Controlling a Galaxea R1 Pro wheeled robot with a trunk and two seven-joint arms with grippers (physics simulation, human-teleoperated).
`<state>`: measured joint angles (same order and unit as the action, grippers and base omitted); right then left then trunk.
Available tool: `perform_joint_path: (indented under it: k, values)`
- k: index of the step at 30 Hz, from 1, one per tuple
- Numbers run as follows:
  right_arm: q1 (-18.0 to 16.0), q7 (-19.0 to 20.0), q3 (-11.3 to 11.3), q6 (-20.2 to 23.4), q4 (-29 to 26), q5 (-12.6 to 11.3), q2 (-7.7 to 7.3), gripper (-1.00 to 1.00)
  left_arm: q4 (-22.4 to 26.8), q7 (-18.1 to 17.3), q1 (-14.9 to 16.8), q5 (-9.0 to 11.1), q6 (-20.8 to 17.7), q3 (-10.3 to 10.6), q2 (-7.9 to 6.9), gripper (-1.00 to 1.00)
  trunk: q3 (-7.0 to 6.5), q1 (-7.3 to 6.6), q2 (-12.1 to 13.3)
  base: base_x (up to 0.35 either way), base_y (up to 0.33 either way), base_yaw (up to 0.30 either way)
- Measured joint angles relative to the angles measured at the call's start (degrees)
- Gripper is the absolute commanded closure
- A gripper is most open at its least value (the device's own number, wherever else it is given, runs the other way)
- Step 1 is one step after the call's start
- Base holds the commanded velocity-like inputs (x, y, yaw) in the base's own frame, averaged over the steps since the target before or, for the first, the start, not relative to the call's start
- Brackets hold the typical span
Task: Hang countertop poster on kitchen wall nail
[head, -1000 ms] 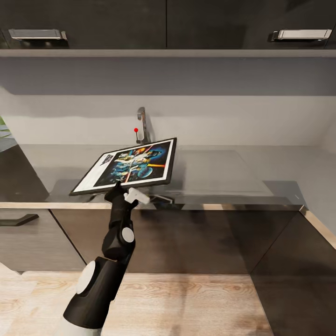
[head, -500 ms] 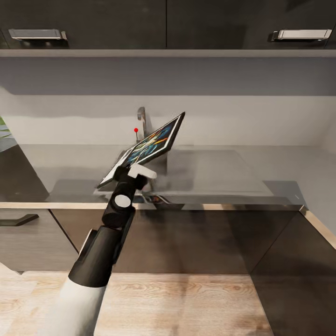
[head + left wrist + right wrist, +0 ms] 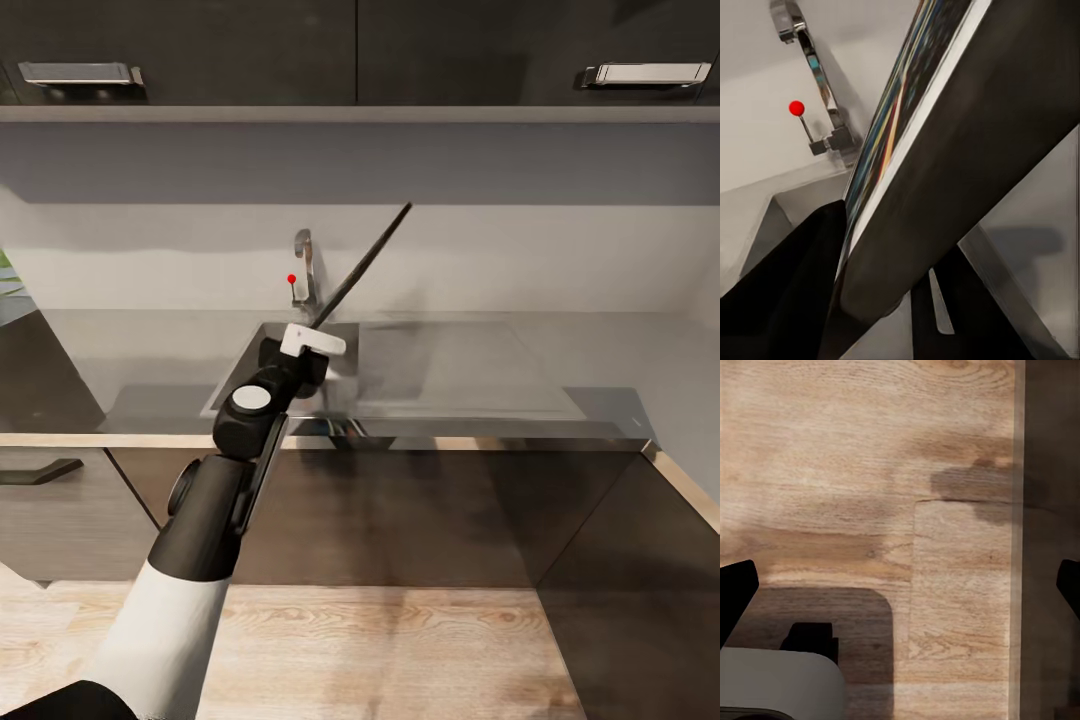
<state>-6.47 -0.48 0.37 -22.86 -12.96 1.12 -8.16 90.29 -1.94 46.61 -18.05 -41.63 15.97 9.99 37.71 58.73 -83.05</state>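
The poster hangs tilted above the sink, turned edge-on to the head view so it reads as a thin dark line rising toward the wall. My left gripper is shut on its lower end. In the left wrist view the black frame crosses the picture with a sliver of the coloured print beside it, and dark fingers sit on either side. The grey kitchen countertop lies below. My right gripper is open over the wooden floor, holding nothing.
A steel tap with a red-knobbed lever stands just behind the poster. Dark upper cabinets with metal handles and a shelf edge overhang the wall. Dark lower cabinets front the counter.
My left arm has lifted the poster off the counter and rotated it from nearly flat, face up, to steeply tilted and edge-on, carrying it higher and toward the tap.
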Motion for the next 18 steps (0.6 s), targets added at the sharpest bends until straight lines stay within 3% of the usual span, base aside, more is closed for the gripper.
perform_joint_path:
  k: [7, 18]
  values:
    - [0.00, 0.00, 0.00, 0.00, 0.00, -0.01, 0.00, -1.00, 0.01, 0.03, 0.24, 0.56, -0.24, 0.00, 0.00, 1.00, 0.00, 0.02, 0.00, -0.084, 0.000, 0.000]
    - [0.00, 0.01, -0.02, 0.00, 0.00, 0.01, 0.00, -1.00, 0.00, 0.03, 0.28, 0.56, -0.22, 0.02, 0.00, 1.00, 0.00, 0.03, 0.01, -0.310, 0.000, 0.000]
